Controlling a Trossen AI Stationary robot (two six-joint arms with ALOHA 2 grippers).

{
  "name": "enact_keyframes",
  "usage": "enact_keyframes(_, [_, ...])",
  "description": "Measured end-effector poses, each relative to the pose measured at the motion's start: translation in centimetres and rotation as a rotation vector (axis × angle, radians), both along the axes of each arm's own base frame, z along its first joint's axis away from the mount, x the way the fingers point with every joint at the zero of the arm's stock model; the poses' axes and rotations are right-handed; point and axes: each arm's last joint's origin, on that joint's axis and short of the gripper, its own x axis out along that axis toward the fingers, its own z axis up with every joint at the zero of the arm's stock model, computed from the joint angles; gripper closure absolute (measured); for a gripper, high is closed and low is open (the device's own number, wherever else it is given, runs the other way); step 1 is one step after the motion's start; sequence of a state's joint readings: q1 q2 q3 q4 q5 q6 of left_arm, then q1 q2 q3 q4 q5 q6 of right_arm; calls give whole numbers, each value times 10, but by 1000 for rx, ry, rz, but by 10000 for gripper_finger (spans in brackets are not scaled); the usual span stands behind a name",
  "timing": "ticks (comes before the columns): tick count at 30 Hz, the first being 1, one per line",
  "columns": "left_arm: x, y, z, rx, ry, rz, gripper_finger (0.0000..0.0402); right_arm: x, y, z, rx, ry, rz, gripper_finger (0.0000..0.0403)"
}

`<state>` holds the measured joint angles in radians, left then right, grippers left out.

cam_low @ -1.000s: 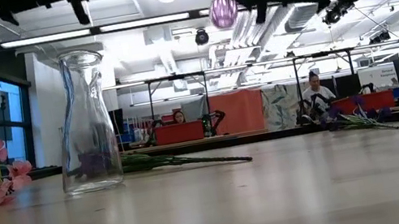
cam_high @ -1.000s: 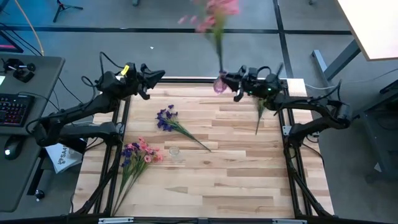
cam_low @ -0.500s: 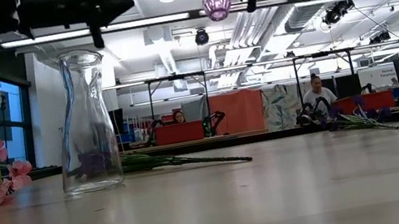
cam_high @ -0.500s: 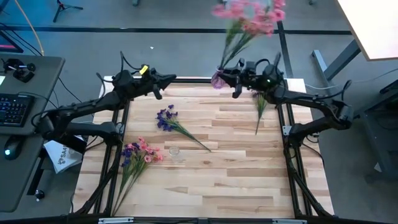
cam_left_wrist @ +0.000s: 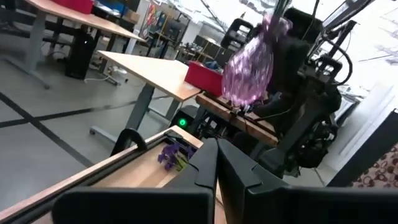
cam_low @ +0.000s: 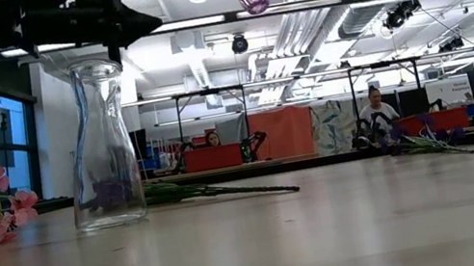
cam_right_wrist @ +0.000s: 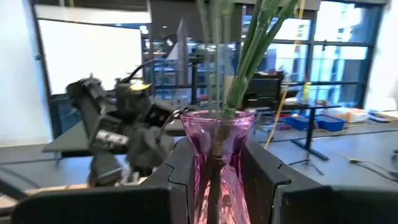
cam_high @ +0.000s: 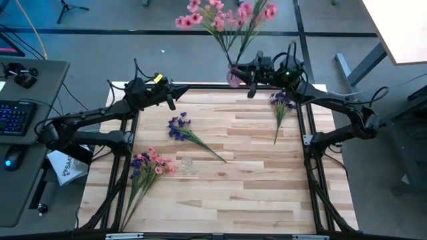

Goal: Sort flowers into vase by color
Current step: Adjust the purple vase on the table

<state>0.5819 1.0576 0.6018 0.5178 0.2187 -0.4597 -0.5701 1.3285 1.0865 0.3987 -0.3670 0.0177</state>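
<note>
Holding one purple vase (cam_high: 235,75), three loose bunches (cam_high: 148,164), seemingly

The table (cam_high: 240,160) is pale wood in planks, with a smooth, faintly satin top that shows grain and darker streaks. At the lower left of the high view a clear vase (cam_low: 100,142) looks like glossy glass, catching ceiling light. At top centre a purple vase (cam_right_wrist: 216,163) is translucent, shiny tinted glass, held between matt black plastic fingers (cam_right_wrist: 266,177). The flowers (cam_high: 223,17) in it have smooth green plastic-looking stems and soft, matt, cloth-like pink petals. Both arms look dark and matt. The floor (cam_high: 100,47) is dull grey.
</note>
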Motion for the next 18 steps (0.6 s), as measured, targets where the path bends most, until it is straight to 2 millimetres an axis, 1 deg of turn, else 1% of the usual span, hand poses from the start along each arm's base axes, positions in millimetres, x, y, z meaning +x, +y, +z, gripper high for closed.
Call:
enact_keyframes(3, [0, 0, 0, 3, -4, 3, 401, 0, 1, 4, 2, 3, -1, 331])
enact_keyframes(5, [0, 0, 0, 2, -3, 6, 401, 1, 3, 2, -12, 31, -18, 331])
enact_keyframes(8, [0, 0, 0, 1, -3, 18, 401, 1, -1, -11, 17, 145, -88, 331])
enact_keyframes(10, [0, 0, 0, 0, -2, 19, 401, 2, -3, -16, 40, 172, -94, 331])
enact_keyframes(14, [0, 1, 0, 0, -3, 19, 401, 1, 2, -6, 1, 98, -44, 331])
enact_keyframes(18, [0, 0, 2, -34, -31, 16, 401, 4, 3, -9, 12, 118, -28, 331])
